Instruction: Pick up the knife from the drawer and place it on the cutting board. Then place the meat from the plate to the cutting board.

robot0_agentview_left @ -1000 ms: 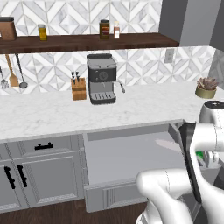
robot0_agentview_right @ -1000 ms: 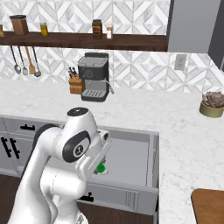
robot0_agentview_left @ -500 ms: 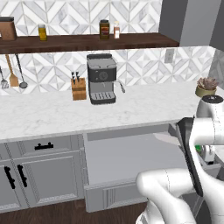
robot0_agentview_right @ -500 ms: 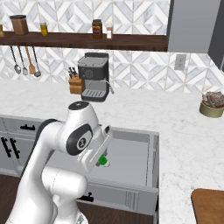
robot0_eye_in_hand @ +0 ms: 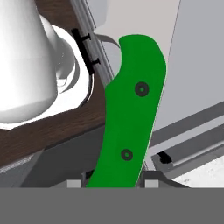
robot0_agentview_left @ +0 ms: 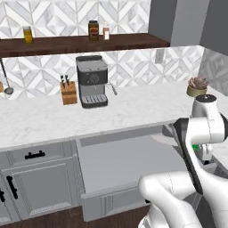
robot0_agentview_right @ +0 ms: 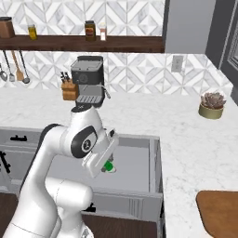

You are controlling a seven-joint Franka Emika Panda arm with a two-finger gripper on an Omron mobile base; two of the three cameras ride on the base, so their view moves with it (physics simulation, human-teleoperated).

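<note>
Two fingers of the gripper (robot0_eye_in_hand: 113,183) are clamped on the knife (robot0_eye_in_hand: 131,118) by its bright green handle, holding it above the open drawer (robot0_agentview_right: 135,160) near its right-hand edge. From where I stand the risk is the knife pivoting or slipping out on the long carry to the cutting board (robot0_agentview_right: 218,214) at the worktop's near right corner, since it is pinched at one end only. Its blade is in view.
</note>
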